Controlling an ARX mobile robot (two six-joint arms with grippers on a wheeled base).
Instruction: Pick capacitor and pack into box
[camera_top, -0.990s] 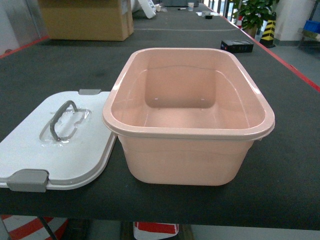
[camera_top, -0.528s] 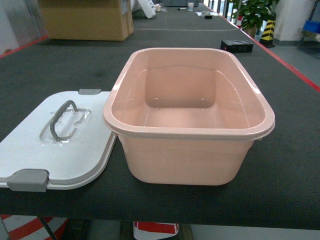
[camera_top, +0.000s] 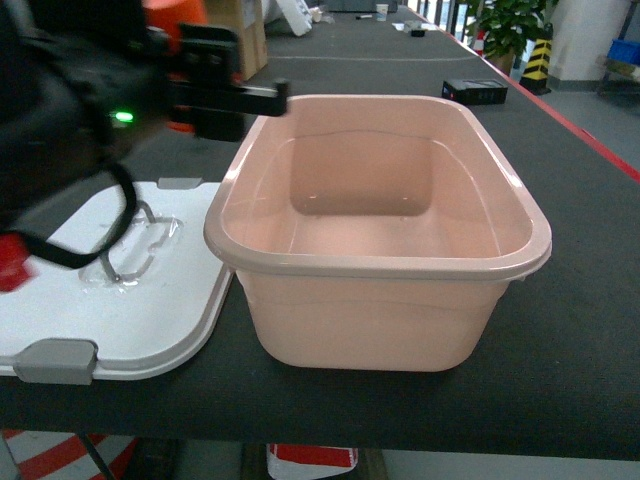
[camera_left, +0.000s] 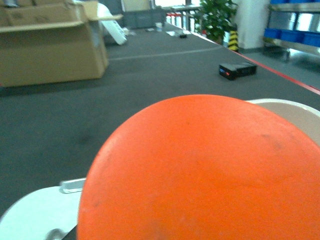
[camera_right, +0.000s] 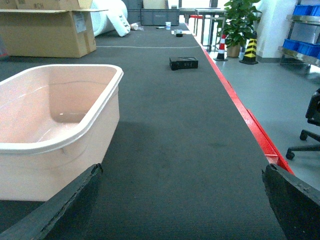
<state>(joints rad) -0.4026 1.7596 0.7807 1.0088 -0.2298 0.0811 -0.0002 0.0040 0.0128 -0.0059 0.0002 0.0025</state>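
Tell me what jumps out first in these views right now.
The open pink box fills the middle of the head view, its inside bare, with its white lid lying flat beside it on the left. The left gripper reaches in from upper left toward the box's rim, and the orange capacitor fills its wrist view.

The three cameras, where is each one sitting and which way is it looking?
Head: sits high, slanting down at the box and lid; the left arm and left pincer show.
Left wrist: rides the left arm, facing along the table; the orange capacitor fills it.
Right wrist: sits low beside the box, facing along the table; dark right pincer fingers edge it.
Shared: box, brown cardboard box.
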